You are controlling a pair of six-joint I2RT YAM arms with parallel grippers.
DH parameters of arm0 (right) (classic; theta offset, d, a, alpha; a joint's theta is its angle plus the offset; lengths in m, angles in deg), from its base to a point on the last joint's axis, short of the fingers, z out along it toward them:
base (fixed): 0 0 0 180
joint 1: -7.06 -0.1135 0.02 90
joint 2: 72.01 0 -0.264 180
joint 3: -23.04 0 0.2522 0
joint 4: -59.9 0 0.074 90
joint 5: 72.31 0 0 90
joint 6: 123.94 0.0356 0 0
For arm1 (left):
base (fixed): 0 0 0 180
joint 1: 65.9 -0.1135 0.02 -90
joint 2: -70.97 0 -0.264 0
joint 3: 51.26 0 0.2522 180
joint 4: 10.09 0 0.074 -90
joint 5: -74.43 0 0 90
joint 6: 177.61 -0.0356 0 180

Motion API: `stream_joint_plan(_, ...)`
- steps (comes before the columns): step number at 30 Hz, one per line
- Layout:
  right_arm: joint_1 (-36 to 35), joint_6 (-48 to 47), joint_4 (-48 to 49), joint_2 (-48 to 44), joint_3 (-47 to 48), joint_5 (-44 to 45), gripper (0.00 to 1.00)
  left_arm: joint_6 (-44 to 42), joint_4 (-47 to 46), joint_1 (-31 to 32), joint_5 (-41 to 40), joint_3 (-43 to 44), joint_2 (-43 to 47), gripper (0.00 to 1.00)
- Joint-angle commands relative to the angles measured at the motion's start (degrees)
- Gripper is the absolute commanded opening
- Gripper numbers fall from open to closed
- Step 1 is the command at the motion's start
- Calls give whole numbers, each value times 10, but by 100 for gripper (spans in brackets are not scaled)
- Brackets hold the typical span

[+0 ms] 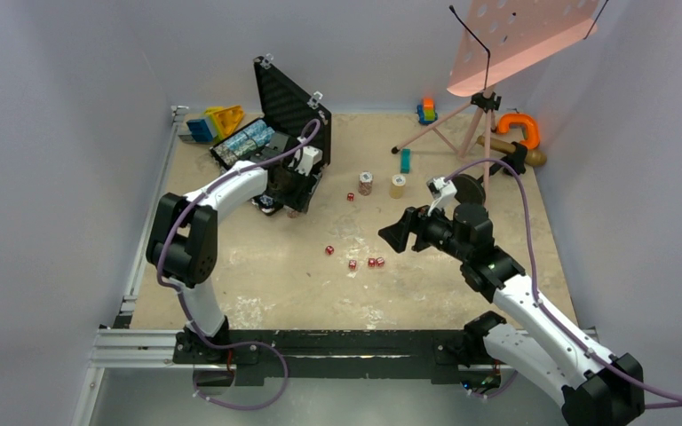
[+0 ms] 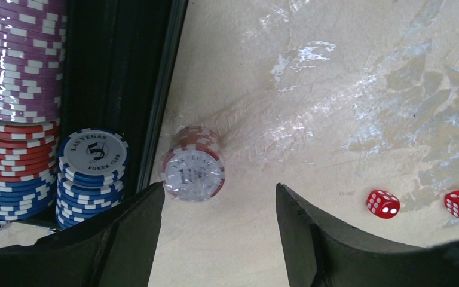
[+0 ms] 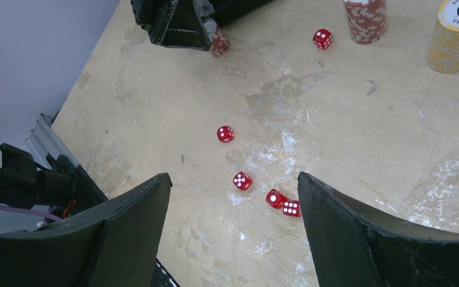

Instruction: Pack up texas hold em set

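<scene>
The black briefcase lies open at the back left, lid upright, with rows of chips in its tray. My left gripper hangs open and empty at the case's front edge. A small red-and-white chip stack stands on the table just beyond its left finger, apart from it. My right gripper is open and empty above several red dice in the middle of the table. A brown-red chip stack and a yellow chip stack stand further back. No card box is in view.
A pink music stand on a tripod rises at the back right, with an orange clamp-like toy and a teal block near its legs. Blue and yellow toy blocks lie behind the case. An aluminium rail edges the table's left side.
</scene>
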Motion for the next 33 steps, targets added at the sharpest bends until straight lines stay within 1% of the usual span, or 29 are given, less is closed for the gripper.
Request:
stream_joint_plan(1,-2,-10,17,3,-2,8,82,6,-13,-2,-35,21,-2,72)
stream_joint_plan(4,-2,-10,18,4,-2,7,82,8,-2,-2,-38,30,-19,71)
stream_joint_plan(12,-2,-9,17,3,-3,8,82,5,23,-2,-33,58,-48,59)
stream_joint_plan(25,-2,-7,13,-6,-5,11,81,5,47,-2,-52,72,-71,60)
stream_joint_plan(28,-2,-7,11,-9,-6,13,81,5,51,-2,-52,74,-74,59)
stream_joint_plan(30,-2,-7,11,-9,-7,13,81,4,52,-2,-52,75,-75,56)
stream_joint_plan(33,-1,-7,11,-9,-7,13,81,3,55,-2,-52,79,-79,47)
